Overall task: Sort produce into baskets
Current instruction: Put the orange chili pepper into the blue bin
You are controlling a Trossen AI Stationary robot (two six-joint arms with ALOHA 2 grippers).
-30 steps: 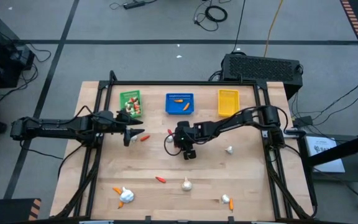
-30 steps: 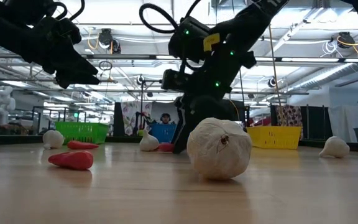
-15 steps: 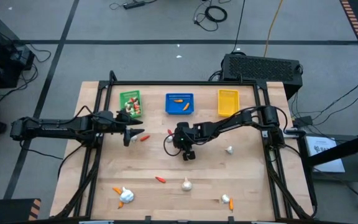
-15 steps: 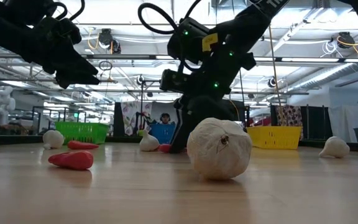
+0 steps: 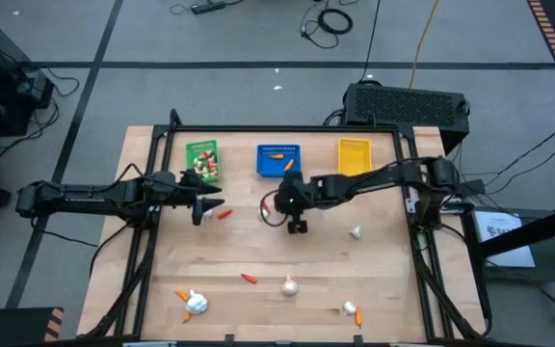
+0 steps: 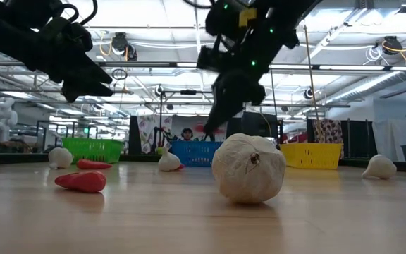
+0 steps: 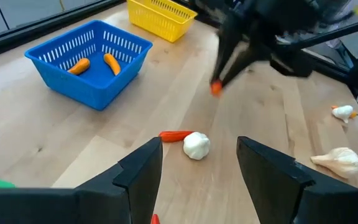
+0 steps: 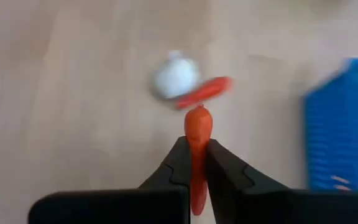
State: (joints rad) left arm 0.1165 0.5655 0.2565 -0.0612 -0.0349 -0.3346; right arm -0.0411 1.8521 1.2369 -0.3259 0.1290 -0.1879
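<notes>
Right wrist view: the right gripper (image 8: 194,163) is clamped on a slim orange plastic carrot piece (image 8: 197,134), pinched mid-length, its tip poking out. It is probably light, stiff and slick, so a firm hold suits it. Beyond lie a white garlic bulb (image 8: 174,79) touching a red pepper piece (image 8: 209,90), bare tabletop around them, then the blue plastic basket (image 8: 345,124). The left gripper (image 5: 203,207) waits open near the green basket (image 5: 201,161).

Three baskets (image 5: 278,160) along the surface's (image 5: 258,251) far edge; two orange pieces inside the blue one (image 7: 87,61); six white bulbs (image 5: 289,285) scattered nearer.
</notes>
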